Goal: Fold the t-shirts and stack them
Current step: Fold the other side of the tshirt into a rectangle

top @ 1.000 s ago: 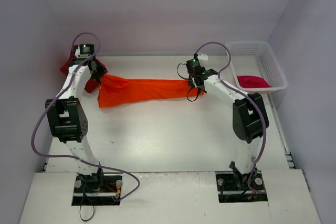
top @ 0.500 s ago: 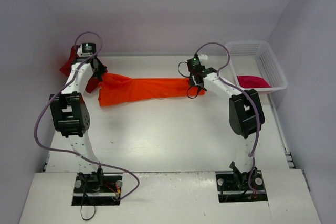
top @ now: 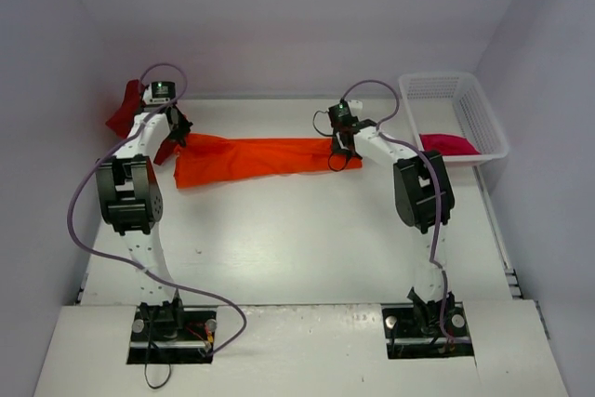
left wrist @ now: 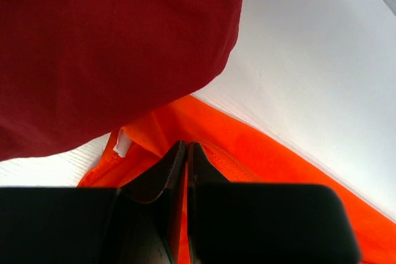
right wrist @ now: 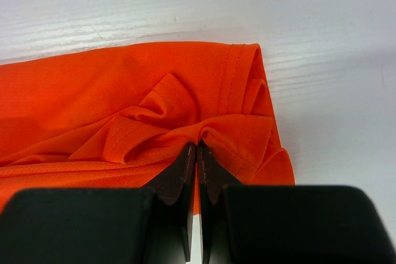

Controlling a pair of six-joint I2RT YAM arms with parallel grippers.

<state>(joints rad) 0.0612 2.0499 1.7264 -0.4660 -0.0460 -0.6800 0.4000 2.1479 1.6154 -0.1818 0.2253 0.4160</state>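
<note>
The bright orange t-shirt [top: 251, 159] is stretched in a long band across the far table between both grippers. My left gripper [top: 177, 137] is shut on its left end; in the left wrist view the jaws [left wrist: 186, 146] pinch orange cloth [left wrist: 247, 153]. My right gripper [top: 338, 150] is shut on its right end; in the right wrist view the jaws [right wrist: 197, 146] pinch a fold of the hem [right wrist: 185, 109]. The dark red t-shirt [top: 125, 111] lies bunched at the far left, also in the left wrist view [left wrist: 111, 47]. The crimson-pink t-shirt [top: 448, 144] lies in the basket.
A white mesh basket [top: 474, 109] stands at the far right by the wall. Walls close in the table on the left, back and right. Both arms reach over the table's sides, cables looping above them.
Both grippers have lowered slightly toward the table; the orange t-shirt stays stretched between them. Both arms' elbows have swung further in.
</note>
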